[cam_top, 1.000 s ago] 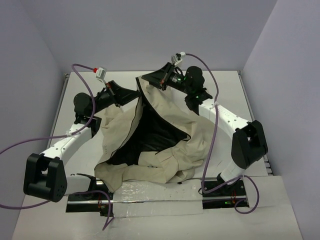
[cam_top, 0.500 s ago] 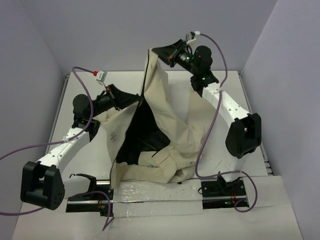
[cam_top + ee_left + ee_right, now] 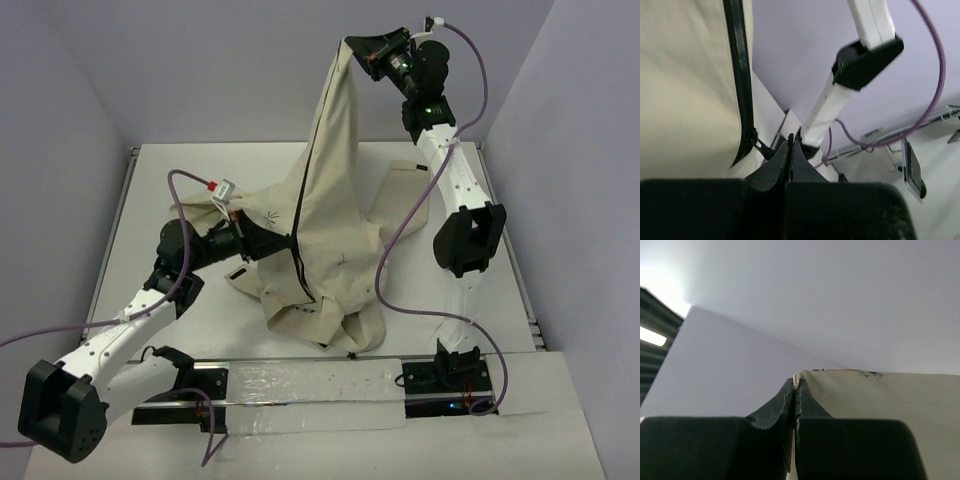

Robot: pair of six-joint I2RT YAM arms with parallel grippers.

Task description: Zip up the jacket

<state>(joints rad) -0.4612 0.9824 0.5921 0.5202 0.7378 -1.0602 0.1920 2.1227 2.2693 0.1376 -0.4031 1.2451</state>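
The large cream fabric jacket (image 3: pixel 335 220) hangs tent-like, its hem heaped on the white table (image 3: pixel 180 170) — soft, light and limp, best kept taut from top edge and zipper tab. The right gripper (image 3: pixel 362 50) pinches the top edge high. The left gripper (image 3: pixel 283 241) is clenched, apparently on the small dark zipper pull (image 3: pixel 761 146) — visible only from the left wrist; overhead shows the whole dark zipper line (image 3: pixel 299 230).

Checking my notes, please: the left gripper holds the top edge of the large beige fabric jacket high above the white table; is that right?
Not quite: the right gripper, jaws shut on the cloth, holds the top edge of the large beige fabric jacket high above the white table, as the top external view shows.
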